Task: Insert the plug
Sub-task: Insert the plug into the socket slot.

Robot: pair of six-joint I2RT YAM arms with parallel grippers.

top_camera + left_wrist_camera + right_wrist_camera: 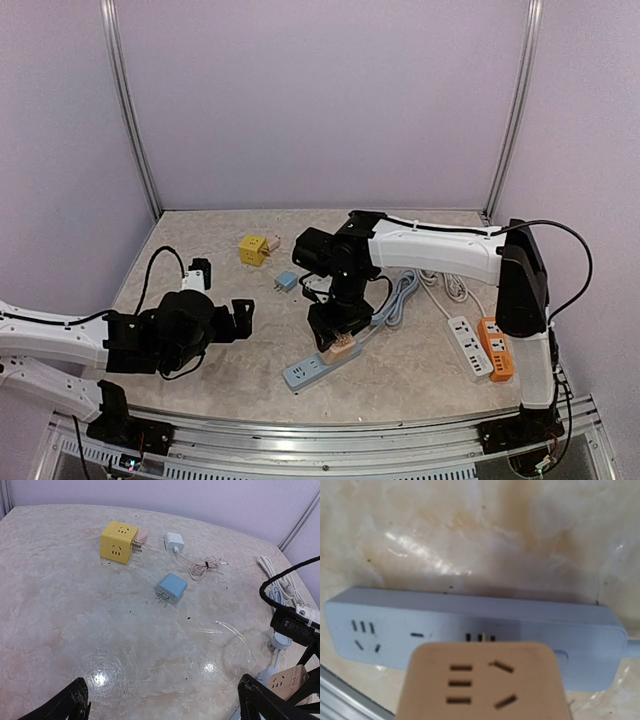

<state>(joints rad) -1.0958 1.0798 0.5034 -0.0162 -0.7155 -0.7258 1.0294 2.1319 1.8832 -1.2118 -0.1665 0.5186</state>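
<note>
**Right gripper** over the grey-blue power strip, shown from above and from both wrists. Its jaws are closed on the tan cube plug, which hangs just over the strip's middle section, near the centre of the table. You cannot tell whether the plug touches the strip. The left gripper stands wide open and holds nothing, well apart from the strip.

**Hazard 1, misalignment.** In the right wrist view the cube's body hides all but 1 tip of its own prongs and covers most of the socket beneath. The top of 1 slot group shows past its upper edge. If you press down while the prongs sit beside the slots, they will likely land on plastic, then skid or bend.

**Hazard 2, loose strip.** Nothing pins the strip down. An off-centre push could slide or tip it, and its cable could tug it round.

**Hazard 3, slip in the grip.** A hard push may rotate the smooth cube between the fingers and tilt the prongs.

**Hazard 4, wrong socket.** The strip shows 2 socket groups. The 1 at its left end lies clear of the cube, so check which you mean to use.
</note>
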